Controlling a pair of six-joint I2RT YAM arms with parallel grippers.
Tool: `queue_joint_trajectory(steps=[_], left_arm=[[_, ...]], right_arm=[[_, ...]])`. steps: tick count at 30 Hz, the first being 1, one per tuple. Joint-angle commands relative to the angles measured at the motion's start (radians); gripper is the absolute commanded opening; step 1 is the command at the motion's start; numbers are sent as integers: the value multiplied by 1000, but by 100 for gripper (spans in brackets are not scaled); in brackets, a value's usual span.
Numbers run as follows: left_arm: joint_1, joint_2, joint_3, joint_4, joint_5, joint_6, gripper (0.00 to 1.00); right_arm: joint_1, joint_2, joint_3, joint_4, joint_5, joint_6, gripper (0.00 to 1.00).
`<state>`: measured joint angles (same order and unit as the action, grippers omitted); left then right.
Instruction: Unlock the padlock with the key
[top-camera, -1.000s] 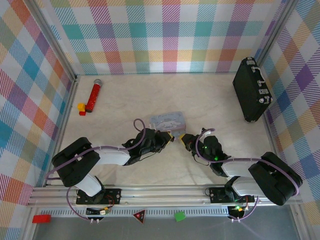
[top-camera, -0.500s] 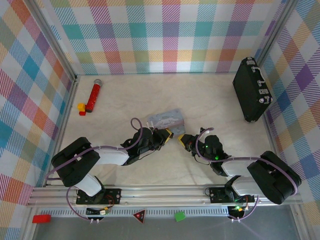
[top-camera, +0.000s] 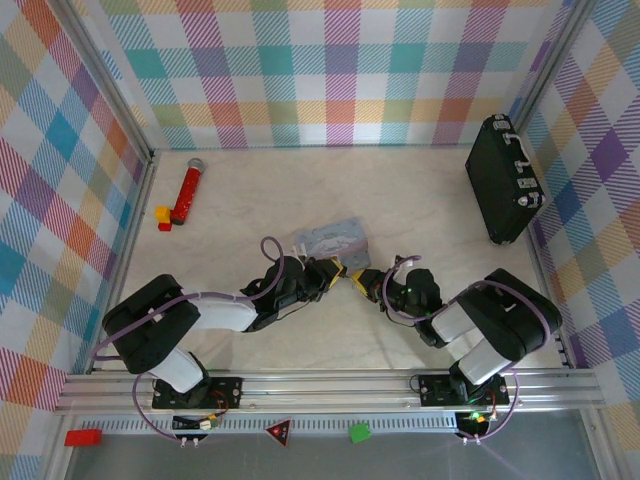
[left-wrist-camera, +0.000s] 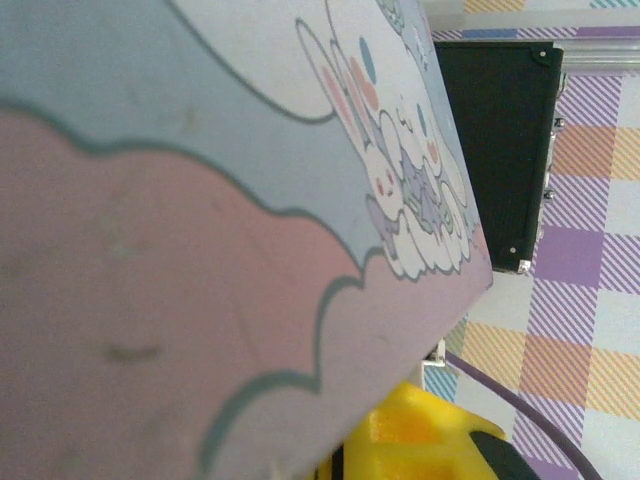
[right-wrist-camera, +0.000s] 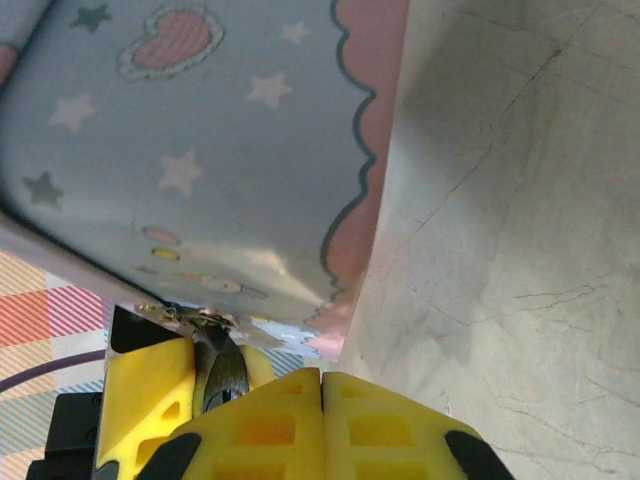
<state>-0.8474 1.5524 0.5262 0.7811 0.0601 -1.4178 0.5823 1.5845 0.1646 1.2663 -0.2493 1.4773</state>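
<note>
Right wrist view: the padlock (right-wrist-camera: 222, 372) reads as a small dark body with a glint of metal at its top. It sits between two yellow fingers (right-wrist-camera: 150, 385) of the left end effector (top-camera: 337, 268), just under the near edge of the pale blue cartoon tin (right-wrist-camera: 200, 150).
State, left end effector: closed on the padlock, as far as this angle allows. The hold looks to be on the body, with the shackle left free.
State, right end effector (right-wrist-camera: 320, 410): fingers pressed flat together, close against the left one, low over the tabletop (right-wrist-camera: 520, 250).
Whereabouts, key: cannot be made out. If it sits between the right pads, they hide it.
Handling, padlock: judged rigid, dense for its bulk and smooth-sided. It is likely to twist in the grip once torque comes through the keyway. Hold it across the flat faces of the body, clear of the shackle and keyhole.
Handling, key: judged a stiff, thin sliver that is easily tilted or dropped. Hold it by the bow with the blade protruding straight.
Risk: the tin crowds both end effectors, and a nudge from it could spoil alignment.
</note>
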Motion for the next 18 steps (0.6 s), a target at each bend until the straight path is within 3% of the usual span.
queue_joint_trajectory(steps=[1,18], left_arm=[[12,-29,-16,108,7,-23,0],[30,-35,-14,121,17,-23,0]], right_arm=[[-17,-5,7,132,-31,17,0],[-28,-40,12,78,-74,-20,0]])
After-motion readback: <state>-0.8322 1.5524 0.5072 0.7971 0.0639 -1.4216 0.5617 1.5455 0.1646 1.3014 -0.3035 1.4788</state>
